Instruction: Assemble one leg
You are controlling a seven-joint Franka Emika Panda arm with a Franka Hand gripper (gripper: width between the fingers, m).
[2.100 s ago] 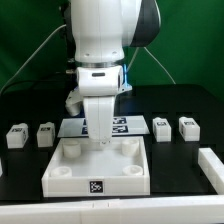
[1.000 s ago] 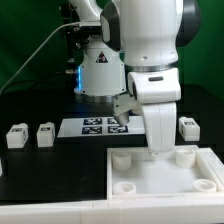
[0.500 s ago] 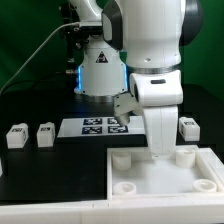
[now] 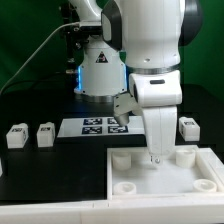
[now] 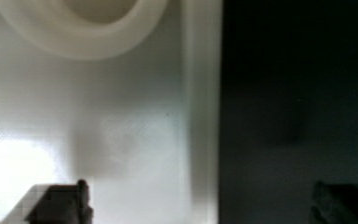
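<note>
- Robot arm (image 4: 150,50) fills the exterior view's middle and right, reaching down over the rear edge of the plate.
- Square white plate (image 4: 165,192) with round corner sockets lies on the black table (image 4: 45,185), at the exterior view's lower right; the wrist view shows its surface (image 5: 105,120) and one socket.
- Marker board (image 4: 92,127) lies flat behind it.
- Gripper (image 4: 153,157) hangs just above the plate; its fingers (image 5: 60,205) are spread wide with the plate's rear edge between them.
- Far-left leg (image 4: 15,135) and second leg (image 4: 45,133) stand side by side at the exterior view's left; right-hand leg (image 4: 188,127) stands just behind the plate. None is held.
</note>
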